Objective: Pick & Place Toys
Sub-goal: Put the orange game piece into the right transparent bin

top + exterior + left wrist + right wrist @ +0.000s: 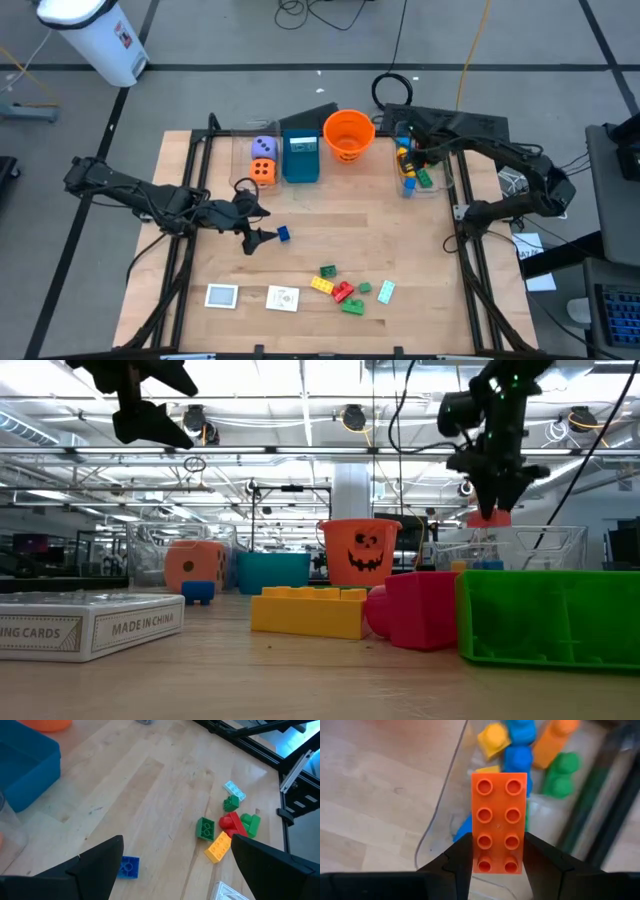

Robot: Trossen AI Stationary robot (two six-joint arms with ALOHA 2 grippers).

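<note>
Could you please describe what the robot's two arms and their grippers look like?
Both arms are dark, almost black, built of slim jointed segments with black cables along them. The left gripper and right gripper each end in two broad, matte black fingers tapering to wedge-shaped tips. No markings show on them.

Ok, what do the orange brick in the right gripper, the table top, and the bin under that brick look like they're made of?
Orange brick: looks like moulded plastic, smooth with a slight sheen, round studs in two rows. Held in the right gripper.
Table top: looks like pale wood, visible grain and plank seams, matte.
Bin: apparently clear plastic; the bricks inside and the wood show through its wall.
</note>
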